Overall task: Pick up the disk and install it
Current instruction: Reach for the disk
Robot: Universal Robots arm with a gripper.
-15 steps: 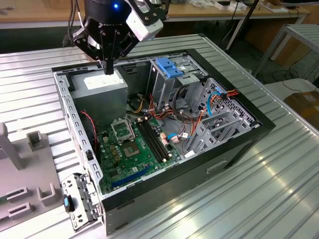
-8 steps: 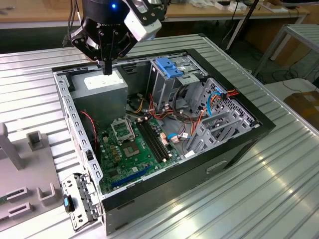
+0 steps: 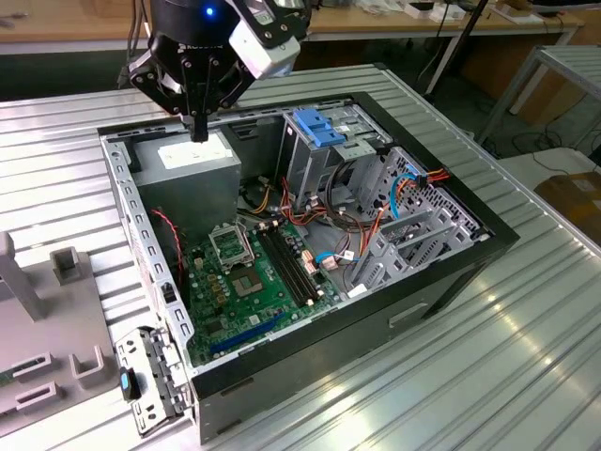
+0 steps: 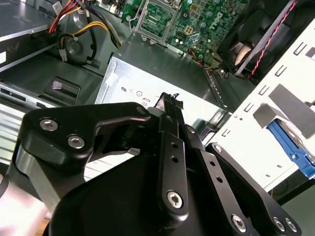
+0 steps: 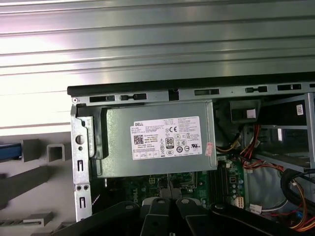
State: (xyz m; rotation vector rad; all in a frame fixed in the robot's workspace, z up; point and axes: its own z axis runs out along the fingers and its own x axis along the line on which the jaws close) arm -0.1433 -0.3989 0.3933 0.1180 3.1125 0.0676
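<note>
Bright, even overhead light. Strong glare on the ribbed metal tabletop (image 5: 147, 44) beside the computer case (image 3: 441, 282); case interior shadowed; hand (image 4: 170, 102) dark, underlit.

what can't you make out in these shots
the disk: second wrist view, cut off by the picture edge; one blue rail visible
motherboard: first wrist view, mostly hidden behind the gripper
power supply label: exterior view, too small to read

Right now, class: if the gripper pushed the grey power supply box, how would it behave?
Probably stiff: the power supply box looks like sheet metal. It likely wouldn't slide, since it sits against the case wall. Its smooth top looks slippery.
</note>
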